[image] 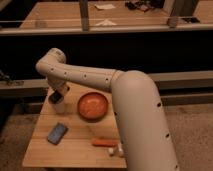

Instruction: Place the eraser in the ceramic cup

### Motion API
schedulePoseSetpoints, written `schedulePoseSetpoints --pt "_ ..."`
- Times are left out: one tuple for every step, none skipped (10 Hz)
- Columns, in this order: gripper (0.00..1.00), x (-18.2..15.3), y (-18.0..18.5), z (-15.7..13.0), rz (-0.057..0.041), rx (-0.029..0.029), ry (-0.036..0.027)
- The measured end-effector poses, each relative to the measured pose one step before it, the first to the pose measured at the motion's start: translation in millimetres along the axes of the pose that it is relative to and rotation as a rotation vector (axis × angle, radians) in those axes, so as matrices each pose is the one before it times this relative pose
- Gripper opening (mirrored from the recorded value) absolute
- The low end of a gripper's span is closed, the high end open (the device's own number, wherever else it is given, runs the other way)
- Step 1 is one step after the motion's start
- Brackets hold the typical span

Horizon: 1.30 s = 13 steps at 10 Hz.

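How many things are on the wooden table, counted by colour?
Orange: 2 (bowl, long stick)
Whitish: 3 (ceramic cup, two small pieces)
Blue-grey: 1 (flat block)
Total: 6
The gripper hangs just over the ceramic cup.

tool (56,97) above ceramic cup (60,107) | bowl (93,105) right of ceramic cup
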Motion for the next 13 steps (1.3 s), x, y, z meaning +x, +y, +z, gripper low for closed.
schedulePoseSetpoints --pt "0.3 -0.51 -0.28 -0.14 -0.00049 0.00064 -0.00075" --pt "0.23 0.29 -0.16 -0.09 0.00065 0.00098 -0.00008" --pt "0.21 -0.05 0.2 0.15 0.00012 -0.00011 -0.00033" --pt "0.21 -0.23 -0.13 -0.46 0.00092 0.00051 -0.00016" --pt "0.23 -0.7 0.0 0.14 0.00045 -0.00003 -0.0009" --pt "0.26 -0.17 -0.11 -0.25 0.00022 0.00056 -0.00017" --pt "0.26 0.09 -0.36 -0.6 0.00065 0.00156 -0.00017" --pt "0.26 -0.41 0.02 0.19 -0.00002 0.00007 -0.00115" --pt "0.26 -0.07 -0.1 -0.17 0.00023 0.00082 -0.00043" --pt "0.26 -0.14 0.12 0.03 0.00038 0.00033 -0.00049" --pt "0.26 -0.31 0.17 0.04 0.00058 0.00021 -0.001" --pt "0.25 -0.69 -0.04 0.02 0.00043 0.00053 -0.00175" --pt "0.22 -0.02 0.08 0.26 0.00088 0.00035 -0.0009"
